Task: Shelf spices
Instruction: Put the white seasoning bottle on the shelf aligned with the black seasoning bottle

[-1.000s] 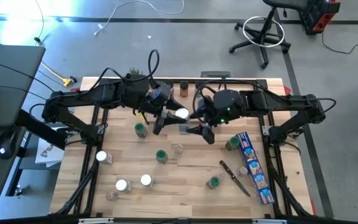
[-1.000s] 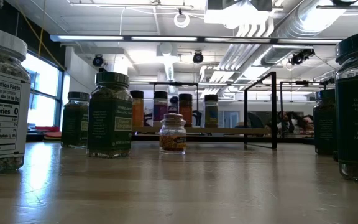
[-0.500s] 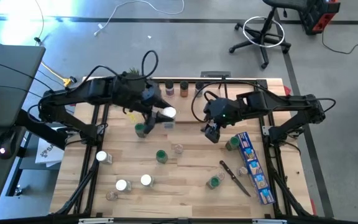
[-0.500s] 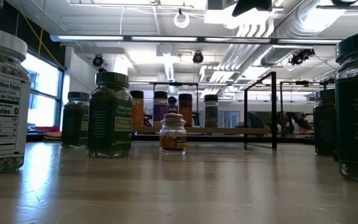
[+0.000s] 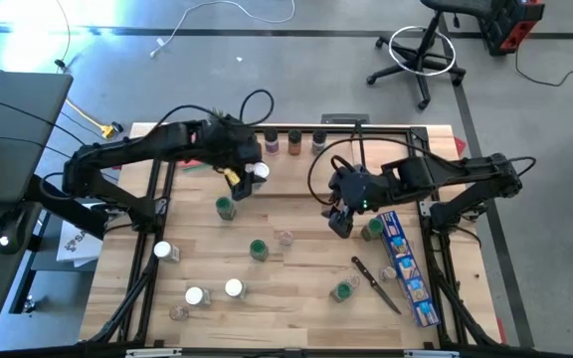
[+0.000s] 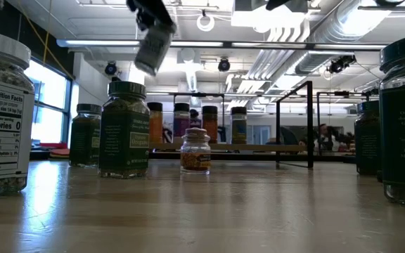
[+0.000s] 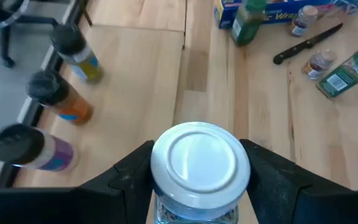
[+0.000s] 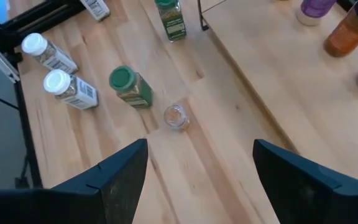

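The fingers [image 7: 129,171] of the left gripper [image 7: 197,180] are clamped on a white-capped spice jar [image 7: 199,165] held above the shelf [image 5: 366,134], seemingly tilted, so it is best righted before release.

The table [image 5: 296,264] is a light wood plank surface. The shelf [image 5: 366,149] stands along its far edge and carries three dark-capped jars [image 5: 292,141]. Directly on the table stand green-capped jars [image 5: 258,249], white-capped jars [image 5: 195,295], a small clear jar [image 5: 286,238], a black-handled knife [image 5: 374,282] and a long blue box [image 5: 407,267].
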### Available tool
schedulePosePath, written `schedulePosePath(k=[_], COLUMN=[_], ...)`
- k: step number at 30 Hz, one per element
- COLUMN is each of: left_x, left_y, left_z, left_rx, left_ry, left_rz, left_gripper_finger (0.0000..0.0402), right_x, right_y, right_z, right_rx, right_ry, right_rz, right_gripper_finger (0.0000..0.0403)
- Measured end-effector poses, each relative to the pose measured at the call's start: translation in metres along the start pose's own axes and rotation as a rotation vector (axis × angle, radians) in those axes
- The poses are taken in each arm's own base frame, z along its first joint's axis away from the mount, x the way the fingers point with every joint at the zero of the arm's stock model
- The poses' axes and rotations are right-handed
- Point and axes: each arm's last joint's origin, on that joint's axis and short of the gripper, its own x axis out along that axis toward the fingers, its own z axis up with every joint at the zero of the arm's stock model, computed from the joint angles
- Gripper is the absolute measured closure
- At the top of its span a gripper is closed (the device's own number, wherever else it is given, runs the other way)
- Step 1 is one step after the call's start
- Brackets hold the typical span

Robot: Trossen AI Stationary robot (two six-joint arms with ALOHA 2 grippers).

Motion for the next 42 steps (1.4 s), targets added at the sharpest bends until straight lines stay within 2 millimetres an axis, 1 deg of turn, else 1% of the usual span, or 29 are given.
schedulePosePath(k=[3, 7, 12, 18, 22, 26, 35, 42], left_x=[0.017, 0.035, 0.055, 0.072, 0.077, 0.079, 0.079, 0.087], left_y=[0.012, 0.029, 0.044, 0.056, 0.060, 0.061, 0.061, 0.063], left_z=[-0.011, -0.025, -0.046, -0.074, -0.085, -0.091, -0.091, -0.093], left_rx=[-0.001, 0.007, -0.008, -0.027, -0.040, -0.033, 0.044, 0.043], left_ry=[-0.021, -0.068, -0.126, -0.125, -0.125, -0.114, -0.117, -0.101], left_rz=[-0.009, 0.022, -0.027, -0.040, -0.053, -0.068, -0.072, -0.074], left_gripper_finger=[0.0201, 0.0201, 0.0201, 0.0197, 0.0196, 0.0194, 0.0191, 0.0190], right_x=[-0.001, -0.002, -0.003, -0.004, -0.004, -0.004, -0.004, -0.004], right_y=[0.004, 0.008, 0.011, 0.013, 0.013, 0.013, 0.015, 0.016], right_z=[-0.003, -0.006, -0.008, -0.009, -0.009, -0.009, -0.007, -0.005], right_rx=[0.023, 0.055, 0.113, 0.191, 0.238, 0.273, 0.331, 0.363], right_ry=[0.003, 0.007, 0.012, 0.014, 0.015, 0.016, -0.005, -0.020], right_rz=[0.009, 0.020, 0.029, 0.033, 0.034, 0.035, 0.061, 0.079], right_gripper_finger=[0.0118, 0.0118, 0.0118, 0.0118, 0.0118, 0.0118, 0.0118, 0.0118])
